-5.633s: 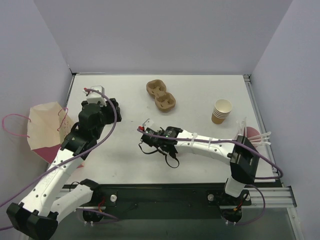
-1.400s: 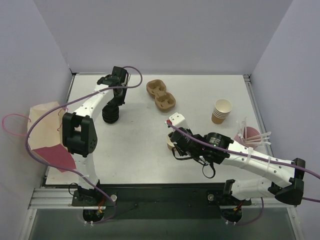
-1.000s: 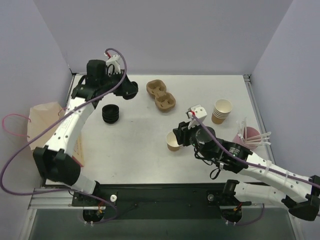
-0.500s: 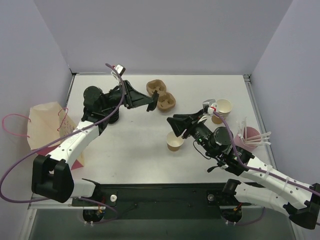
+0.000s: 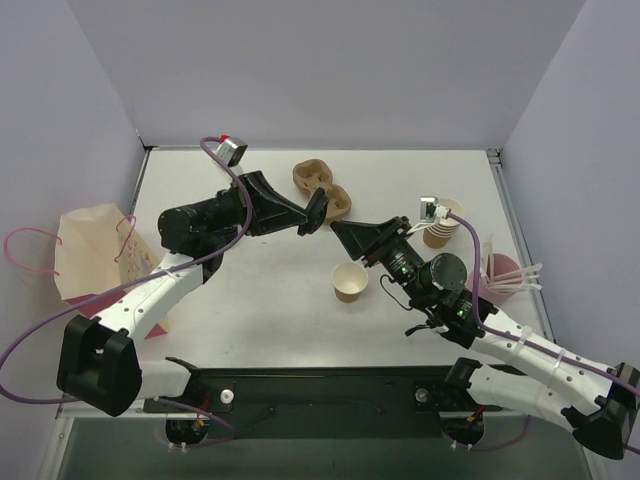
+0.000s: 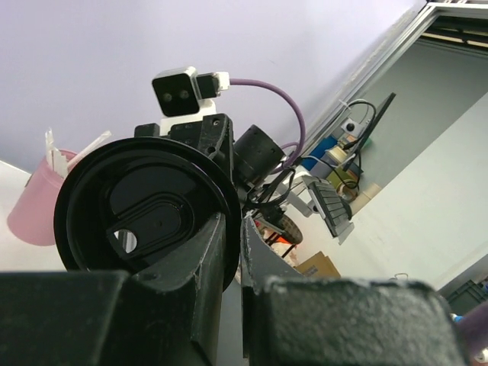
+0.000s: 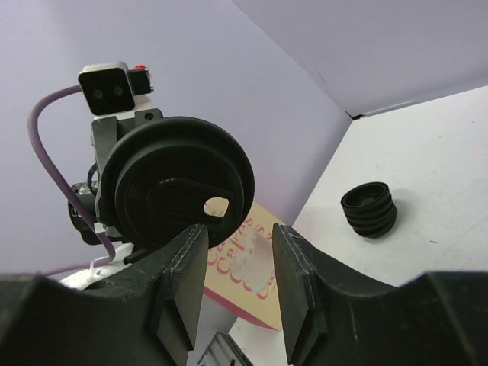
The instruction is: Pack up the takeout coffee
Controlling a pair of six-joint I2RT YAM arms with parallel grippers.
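Above the table (image 5: 250, 300), left hand (image 6: 232, 227) pinches a black lid (image 6: 145, 202) by its rim — right hand (image 7: 236, 245) parted, empty, facing it.

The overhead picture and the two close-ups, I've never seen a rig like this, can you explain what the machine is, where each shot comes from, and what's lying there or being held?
The wide picture looks down on two robot arms bolted at the near edge of a table: the left arm and the right arm. The other two pictures come from a small camera on each wrist, looking along that arm's two-fingered tool. The left tool pinches a black lid by its rim, up in the air. The right tool faces it, fingers apart, holding nothing. On the table are an open paper cup, a cardboard cup carrier, a stack of cups, a pink cup of white sticks and a stack of black lids; at the far left lies a paper bag.
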